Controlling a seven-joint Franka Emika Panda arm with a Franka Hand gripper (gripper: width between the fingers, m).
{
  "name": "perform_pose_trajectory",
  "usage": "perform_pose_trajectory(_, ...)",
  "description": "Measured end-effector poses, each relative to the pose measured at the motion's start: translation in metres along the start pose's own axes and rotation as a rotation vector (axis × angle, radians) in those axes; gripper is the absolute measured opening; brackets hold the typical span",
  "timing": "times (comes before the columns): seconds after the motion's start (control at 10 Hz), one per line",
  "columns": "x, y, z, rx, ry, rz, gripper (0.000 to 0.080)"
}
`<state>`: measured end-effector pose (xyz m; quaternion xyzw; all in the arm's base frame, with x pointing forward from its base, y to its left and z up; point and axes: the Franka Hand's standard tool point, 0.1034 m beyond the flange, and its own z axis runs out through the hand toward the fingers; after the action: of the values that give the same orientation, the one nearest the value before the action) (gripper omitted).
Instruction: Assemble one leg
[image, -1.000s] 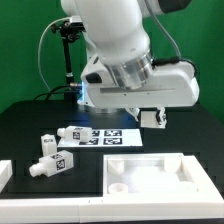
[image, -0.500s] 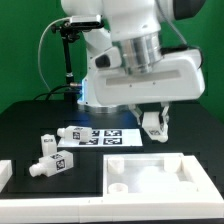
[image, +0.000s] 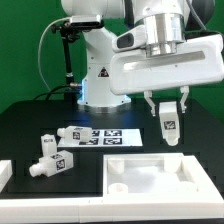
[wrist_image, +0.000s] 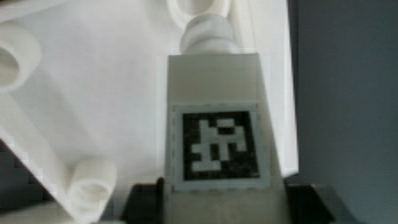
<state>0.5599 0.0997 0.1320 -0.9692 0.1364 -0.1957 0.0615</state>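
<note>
My gripper is shut on a white square leg with a black-and-white tag, held upright in the air above the far right part of the large flat white rimmed panel. In the wrist view the leg fills the middle, its narrower stub end pointing away toward the panel below, with the dark fingers on both sides of it. Three more legs lie on the black table at the exterior view's left: one by the marker board, one nearer, one nearest.
The marker board lies flat on the table behind the panel. A white part sits at the exterior view's left edge. The robot base and a black stand with cable are at the back.
The gripper with the leg has risen and moved toward the exterior view's right, and the wrist has turned so the leg now hangs upright and its tag faces the camera.
</note>
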Motion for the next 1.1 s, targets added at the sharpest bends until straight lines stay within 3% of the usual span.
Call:
perform_pose_trajectory(0.2, -0.001, -0.004, 0.010, 0.007, 0.080, -0.054, 0.0287)
perform_pose_trajectory(0.4, 0.028, -0.012, 0.008, 0.018, 0.192, -0.128, 0.0287)
perform_pose_trajectory(0.5, 0.035, -0.009, 0.013, 0.010, 0.222, -0.169, 0.0287)
perform_pose_trajectory(0.9, 0.029, -0.014, 0.017, 0.007, 0.206, -0.175, 0.0287)
perform_pose_trajectory(1.0, 0.037, -0.013, 0.017, -0.001, 0.195, -0.214, 0.0287)
perform_pose_trajectory(1.1, 0.055, -0.012, 0.016, -0.008, 0.199, -0.245, 0.0287)
